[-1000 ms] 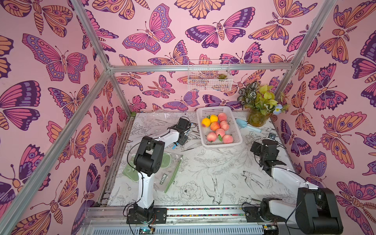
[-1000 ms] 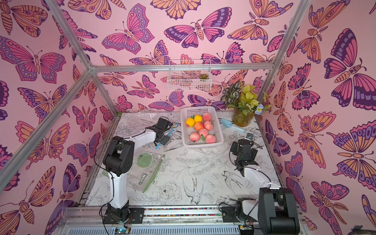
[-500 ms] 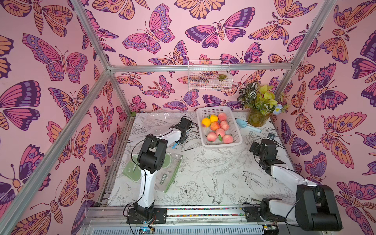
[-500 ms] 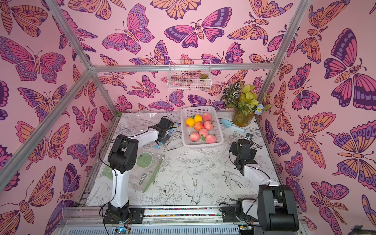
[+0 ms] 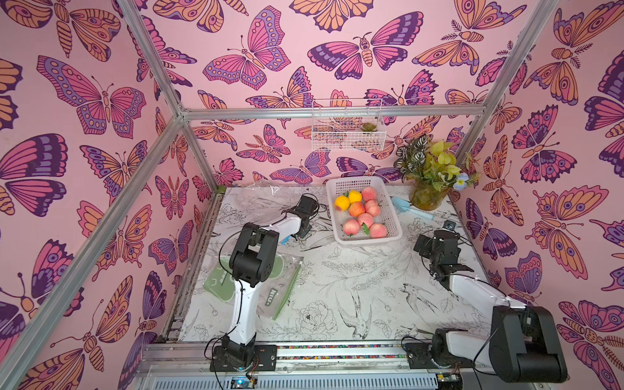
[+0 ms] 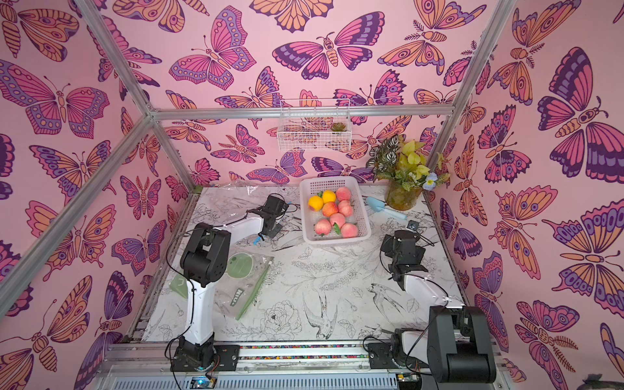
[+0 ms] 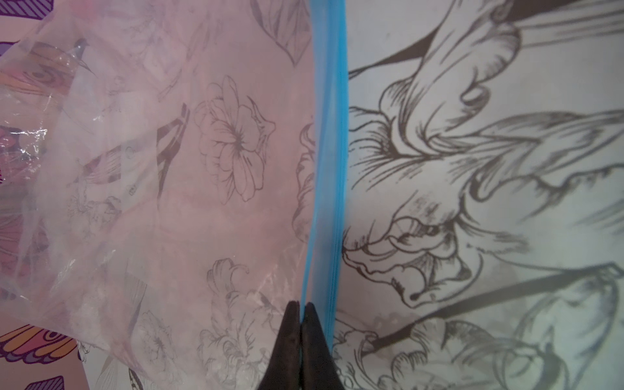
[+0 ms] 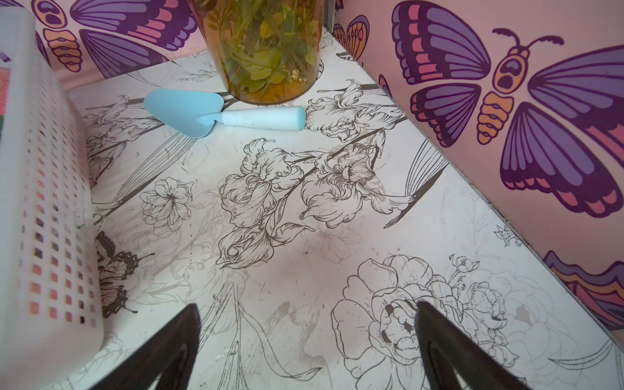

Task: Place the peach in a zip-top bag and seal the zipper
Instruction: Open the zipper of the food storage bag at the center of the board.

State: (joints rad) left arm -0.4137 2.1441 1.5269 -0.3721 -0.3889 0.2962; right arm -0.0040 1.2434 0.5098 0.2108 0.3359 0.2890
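Observation:
Several pink peaches [image 5: 358, 210] lie in a white perforated basket [image 5: 354, 181] at the back middle of the table. A clear zip-top bag [image 7: 169, 162] with a blue zipper strip [image 7: 330, 135] lies flat at the back left, faint in a top view [image 5: 244, 202]. My left gripper [image 7: 303, 305] is shut on the edge of that blue strip; in both top views it reaches down just left of the basket [image 5: 297, 235] [image 6: 270, 233]. My right gripper [image 8: 307, 305] stands open over bare table to the right of the basket [image 5: 420, 243], holding nothing.
A second bag with green print and a green zipper [image 5: 285, 287] lies at the front left, partly under my left arm. Two yellow fruits [image 5: 348, 200] share the basket. A plant vase [image 5: 427, 198] and a blue trowel [image 5: 410, 208] stand at the back right, and a wall-mounted wire basket [image 5: 347, 125] hangs at the back middle.
My left gripper has closed on the bag's blue zipper edge, and the left arm's elbow has shifted a little. The right arm has moved slightly.

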